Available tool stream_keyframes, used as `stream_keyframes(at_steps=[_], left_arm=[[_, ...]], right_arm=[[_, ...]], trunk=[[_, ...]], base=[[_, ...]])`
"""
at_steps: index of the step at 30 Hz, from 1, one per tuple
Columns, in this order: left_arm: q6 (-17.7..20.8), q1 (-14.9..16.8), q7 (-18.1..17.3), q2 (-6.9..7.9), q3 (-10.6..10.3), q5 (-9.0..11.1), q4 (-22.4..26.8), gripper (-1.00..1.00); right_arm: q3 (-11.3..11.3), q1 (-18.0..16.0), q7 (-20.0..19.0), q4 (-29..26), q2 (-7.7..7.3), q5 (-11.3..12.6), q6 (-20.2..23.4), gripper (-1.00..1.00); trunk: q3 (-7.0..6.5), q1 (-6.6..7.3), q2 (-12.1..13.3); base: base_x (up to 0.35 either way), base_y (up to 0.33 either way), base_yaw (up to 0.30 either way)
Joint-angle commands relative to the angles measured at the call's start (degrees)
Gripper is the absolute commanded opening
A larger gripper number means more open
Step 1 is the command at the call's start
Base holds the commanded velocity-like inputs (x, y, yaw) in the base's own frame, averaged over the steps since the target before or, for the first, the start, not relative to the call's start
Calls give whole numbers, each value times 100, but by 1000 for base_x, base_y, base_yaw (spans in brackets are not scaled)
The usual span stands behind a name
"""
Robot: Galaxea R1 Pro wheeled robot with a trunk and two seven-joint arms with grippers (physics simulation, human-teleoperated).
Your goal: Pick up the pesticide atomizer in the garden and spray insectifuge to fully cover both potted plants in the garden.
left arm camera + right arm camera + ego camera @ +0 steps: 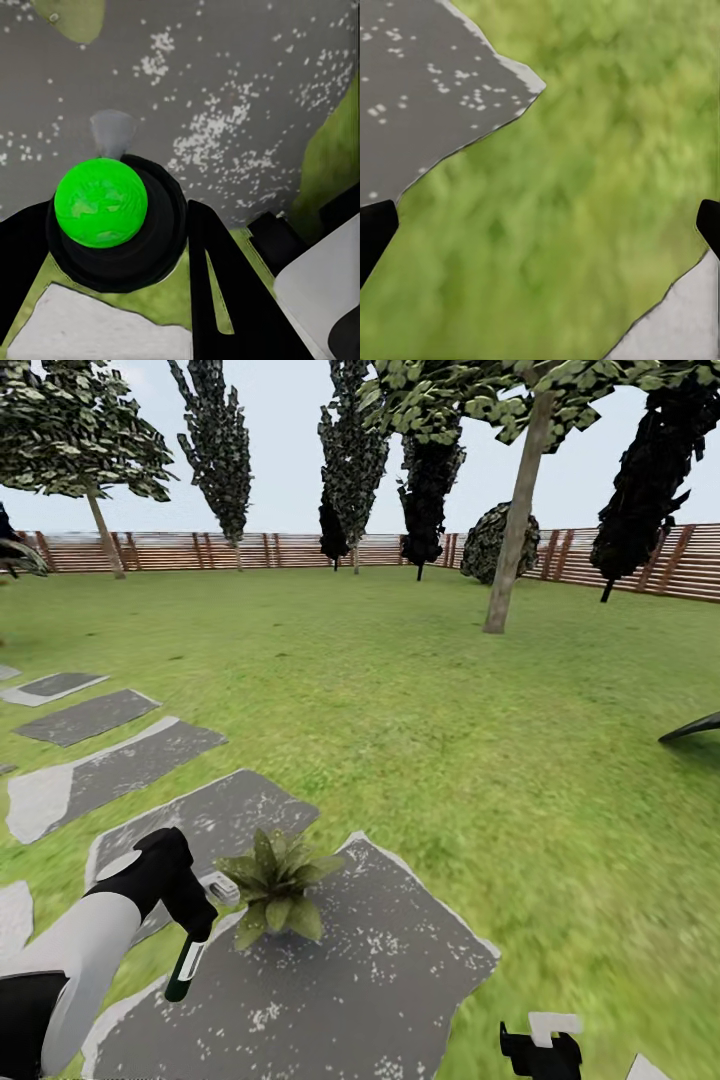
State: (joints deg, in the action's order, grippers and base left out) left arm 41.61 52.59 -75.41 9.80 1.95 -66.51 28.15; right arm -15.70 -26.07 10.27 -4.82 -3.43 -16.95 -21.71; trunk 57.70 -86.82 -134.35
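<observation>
1. The garden lawn (420, 690) runs back to a brown slatted fence (200, 550), with tall dark trees (352, 450) along it and one pale-trunked tree (515, 510) standing further forward on the right.
2. A chain of grey stepping stones (110, 770) with white edges crosses the lawn's left side; the largest stone (380, 970) lies nearest the camera.
3. The left arm (80, 950), white with a black wrist, reaches in from the lower left over that stone's left edge.
4. A potted plant (275, 885), a rosette of broad pointed green leaves, stands on the large stone's far part, just to the right of the left gripper (195, 925). Its pot is hidden by the leaves.
5. The right gripper (541, 1050) sits low at the bottom edge over grass; in the right wrist view its dark fingertips (375, 229) are spread wide apart with nothing but grass and stone corners between them.
6. The pesticide atomizer (185, 968), slim and dark green with a white label strip, hangs downward from the left gripper, clamped between its fingers; in the left wrist view the bottle (101, 202) appears end-on as a bright green round face in a dark ring, above the speckled stone.
</observation>
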Motion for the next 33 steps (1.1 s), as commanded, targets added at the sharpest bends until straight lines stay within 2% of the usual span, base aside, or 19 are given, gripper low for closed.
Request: stream_keyframes(at_steps=[1, 9, 15, 23, 28, 33], left_arm=[[57, 5, -44, -4, 22, -46, 6, -100], [51, -45, -44, -1, 9, -47, -59, -100], [25, -82, -43, 13, 1, -40, -97, -100], [2, -77, -76, 12, 28, -13, -99, -100], [-12, -53, -499, 9, 11, -48, -53, -100], [-13, -44, -543, 5, 9, -59, -26, -100]], right_arm=[[-40, -4, 19, 7, 0, -60, -17, 100], [-39, -4, 19, 7, 0, -59, -17, 100], [-38, -4, 18, 7, 0, -60, -17, 100], [-39, -4, 19, 7, 0, -61, -17, 100], [-40, -4, 19, 7, 0, -56, -17, 100], [-45, -4, 19, 7, 0, -55, -17, 100]], trunk=[[5, 0, -2], [5, 0, -2], [5, 0, -2], [5, 0, -2], [5, 0, -2], [5, 0, -2]], base=[[107, -268, 168], [133, -250, 152], [3, -5, 16], [0, 0, 244], [0, 0, 103], [30, -57, 4]])
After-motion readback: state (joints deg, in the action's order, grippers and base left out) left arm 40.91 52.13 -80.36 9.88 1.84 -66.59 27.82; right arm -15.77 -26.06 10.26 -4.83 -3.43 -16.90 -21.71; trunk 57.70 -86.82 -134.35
